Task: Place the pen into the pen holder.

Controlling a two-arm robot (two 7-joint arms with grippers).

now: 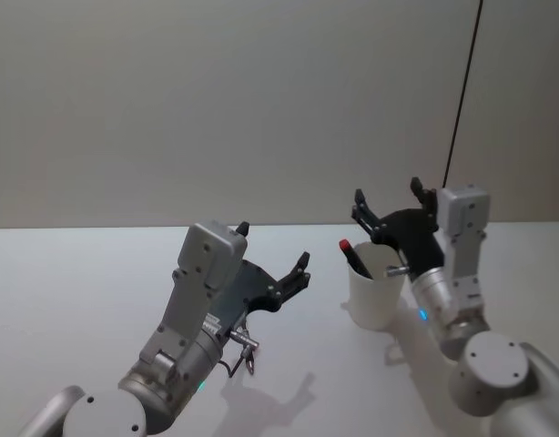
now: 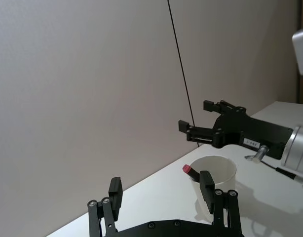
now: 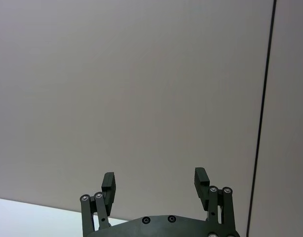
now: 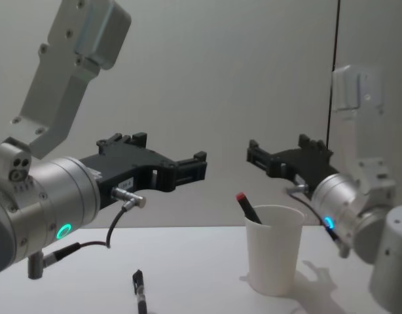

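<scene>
Pen [image 4: 248, 209] count: 1 (inside 1 pen holder [image 4: 273, 258]).

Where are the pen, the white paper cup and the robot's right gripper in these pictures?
Black pen with red cap [image 4: 248, 209]: chest view, on its shaft above the rim.
Plain white paper cup [image 4: 274, 258]: chest view, middle of its side wall.
Right gripper [image 1: 387, 192]: head view, midway between its open fingers.

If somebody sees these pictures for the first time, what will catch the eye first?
The white pen holder stands on the table, toward the right, and the pen leans inside it with its red cap above the rim. The right gripper hangs open above the holder. The left gripper, also open, is raised to the holder's left, and neither touches anything.
</scene>
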